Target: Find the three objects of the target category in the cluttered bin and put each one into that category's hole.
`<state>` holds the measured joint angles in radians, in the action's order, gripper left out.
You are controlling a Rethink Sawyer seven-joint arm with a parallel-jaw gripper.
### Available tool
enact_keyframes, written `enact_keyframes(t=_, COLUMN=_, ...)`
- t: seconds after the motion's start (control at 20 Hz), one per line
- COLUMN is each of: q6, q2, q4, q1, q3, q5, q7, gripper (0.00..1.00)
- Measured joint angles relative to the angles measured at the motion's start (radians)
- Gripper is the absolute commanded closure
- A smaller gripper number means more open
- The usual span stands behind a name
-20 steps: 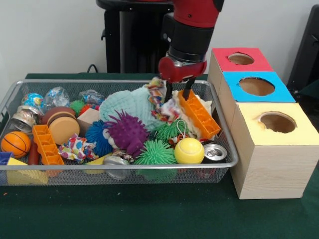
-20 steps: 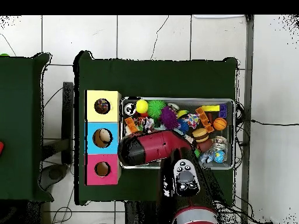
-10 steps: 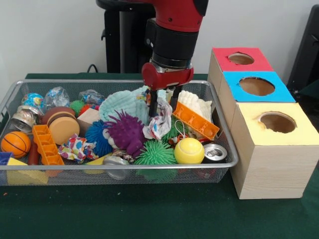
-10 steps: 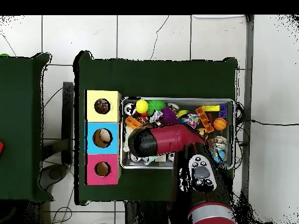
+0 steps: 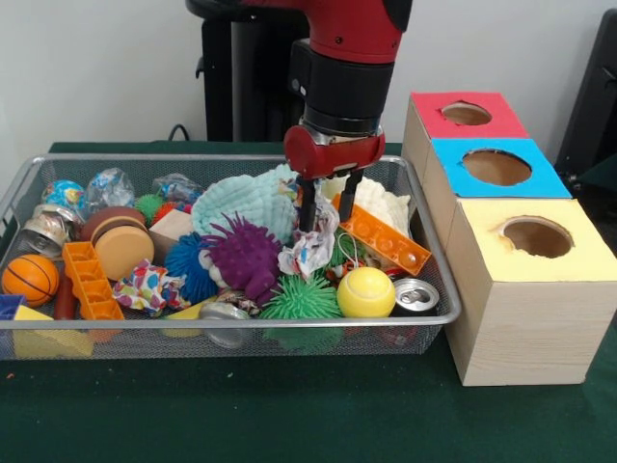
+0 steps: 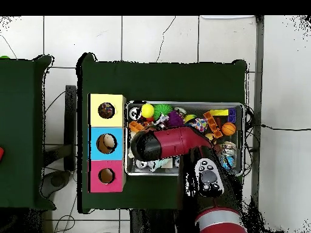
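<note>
The green table point(image 5: 289, 415) fills the lower frame, and on it sits the wire mesh bin point(image 5: 58, 333), stretching from the left edge to about three quarters of the way across. Right of the bin, touching its corner, stands the wooden box row: yellow-topped box point(image 5: 525, 289) nearest the bottom, blue-topped box point(image 5: 496, 169) behind it, red-topped box point(image 5: 463, 116) at the upper right, each with a round hole in its top.

Down from the top centre comes the red and black arm point(image 5: 347, 58), hanging over the middle of the bin. The gripper point(image 5: 326, 214) is down among the clutter, its two dark fingers point(image 5: 308, 207) wide apart, straddling the top of a crumpled printed wrapper point(image 5: 307, 253); whether they truly pinch it, I cannot tell.

Behind the fingers lies a pale teal cloth point(image 5: 246, 203), with a cream knitted piece point(image 5: 381, 203) at its right. An orange block strip point(image 5: 384, 239) lies tilted just right of the gripper. At centre sits a purple spiky ball point(image 5: 246, 258), a blue spiky ball point(image 5: 188, 270) at its left, a green spiky ball point(image 5: 301, 297) below. A yellow tennis ball point(image 5: 366, 292) rests against the front mesh, a drink can point(image 5: 416, 295) in the bin's lower right corner.

On the left: a toy burger point(image 5: 120, 241), another orange block strip point(image 5: 89, 278), a small basketball point(image 5: 29, 280).

In the overhead view the arm covers the bin's lower middle.
</note>
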<state>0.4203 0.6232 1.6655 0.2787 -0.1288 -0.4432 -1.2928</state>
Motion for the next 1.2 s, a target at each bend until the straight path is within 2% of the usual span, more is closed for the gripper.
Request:
enact_keyframes(t=0.55, q6=0.000, q2=-0.003, q4=-0.003, q1=0.033, q3=-0.035, q5=0.000, q7=0.000, gripper=0.00)
enact_keyframes(t=1.2, q6=0.000, q2=-0.039, q4=-0.027, q1=0.135, q3=-0.103, q5=0.000, q7=0.000, gripper=0.00)
